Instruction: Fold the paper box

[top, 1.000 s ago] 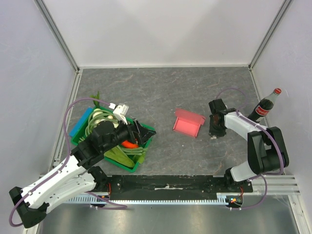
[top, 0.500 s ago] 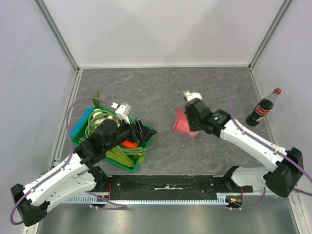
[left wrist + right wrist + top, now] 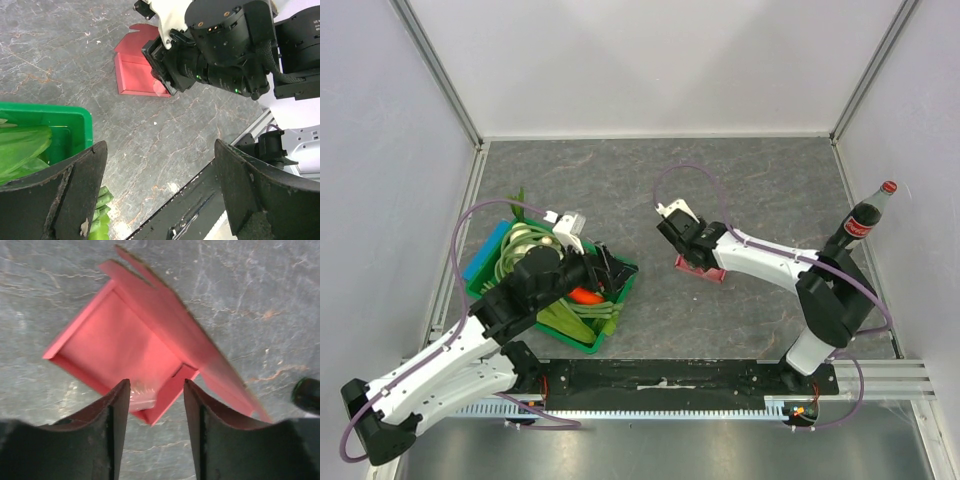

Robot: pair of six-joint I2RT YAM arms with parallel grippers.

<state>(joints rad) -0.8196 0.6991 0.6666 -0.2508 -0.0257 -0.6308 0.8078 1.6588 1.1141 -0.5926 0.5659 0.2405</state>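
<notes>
Right wrist view: paper box, pink, lies on the grey table as an open shallow tray, its walls up. A long lid flap w/ tabs stands raised at an angle along one side. The right gripper hangs just over the tray's near corner. Its jaws are apart, one finger over the inside of the tray and one beyond the corner, and no clamp on the card is evident.

Handling (est.): thin card, so very light and only stiff along the creases. It prob. slides on the smooth top if pushed and dents if pinched hard. The best hold is likely a wall edge or the flap near its crease, not the floor panel. A second contact may be needed to keep the tray from skating while the flap goes over.

Left wrist view: left gripper has its jaws fully apart and holds nothing. It sits above the rim of the green crate, well apart from the box.

Top external view: box sits mid-table, partly hidden under the right wrist. A cola bottle stands upright near the right wall, close to the right arm's elbow, so it is a knock-over risk on a wide swing. Nothing lies between the box and either arm.
</notes>
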